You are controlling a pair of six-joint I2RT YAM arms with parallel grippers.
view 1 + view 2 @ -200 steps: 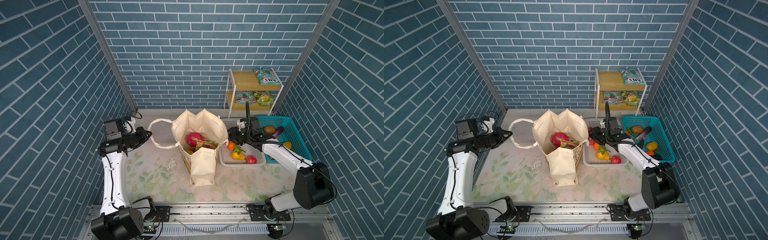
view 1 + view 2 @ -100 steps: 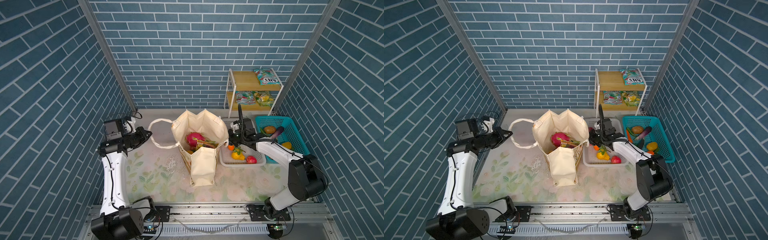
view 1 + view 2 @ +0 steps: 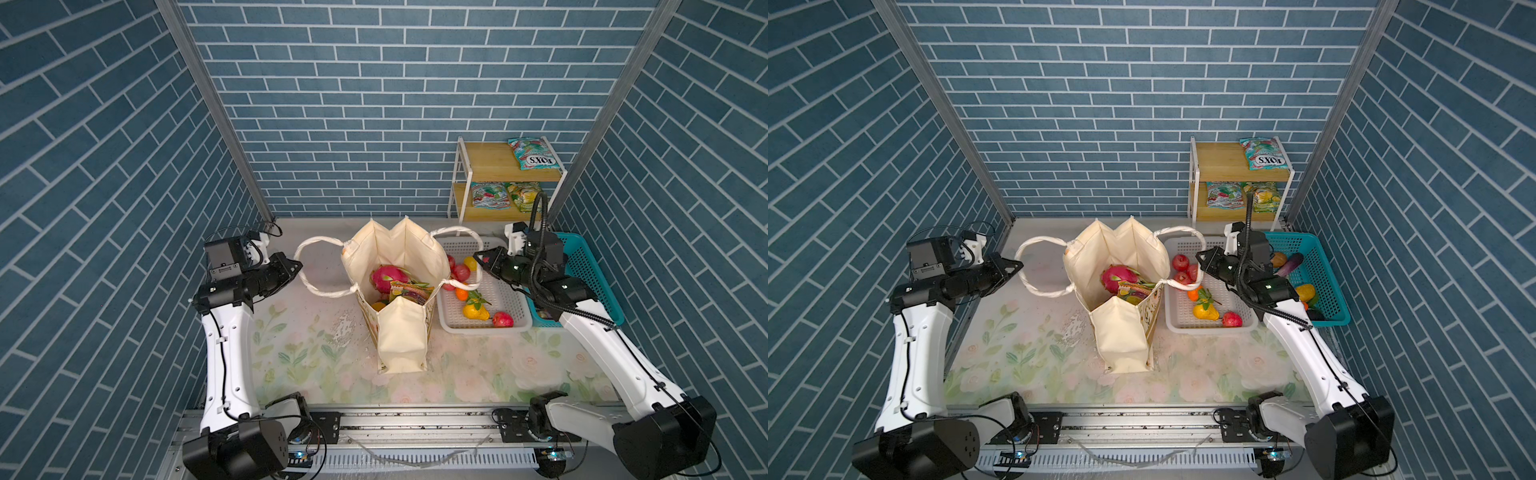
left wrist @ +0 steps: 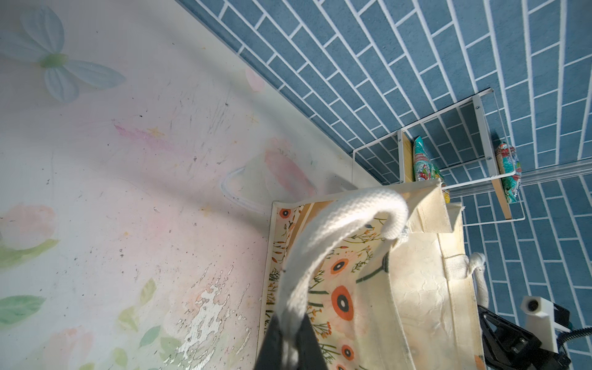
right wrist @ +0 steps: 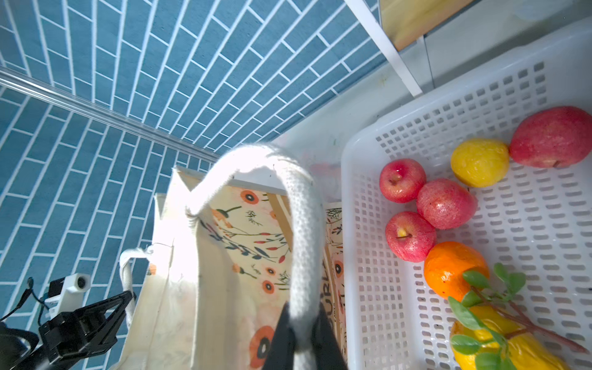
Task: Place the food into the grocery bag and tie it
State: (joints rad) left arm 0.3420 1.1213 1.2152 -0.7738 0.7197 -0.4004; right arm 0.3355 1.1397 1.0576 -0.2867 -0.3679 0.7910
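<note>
The cream grocery bag (image 3: 401, 336) (image 3: 1121, 336) stands open mid-table in both top views. Inside it lie a pink dragon fruit (image 3: 383, 277) and a snack packet (image 3: 411, 289). My left gripper (image 3: 297, 266) (image 4: 290, 339) is shut on the bag's left rope handle (image 4: 320, 250), holding the loop out to the left. My right gripper (image 3: 478, 256) (image 5: 302, 336) is shut on the right rope handle (image 5: 304, 224), above the white basket (image 3: 486, 329). More food lies in that basket: red apples (image 5: 402, 180), an orange (image 5: 448, 266) and yellow fruit (image 3: 476, 312).
A teal basket (image 3: 592, 266) with more produce sits right of the white one, under my right arm. A small wooden shelf (image 3: 494, 164) at the back right carries snack packets (image 3: 534, 153). Blue brick walls close in the floral table (image 3: 299, 345) on three sides.
My right gripper has gone from partly open to shut on the right handle and shifted a little right and back. The left arm and the bag have not moved.
</note>
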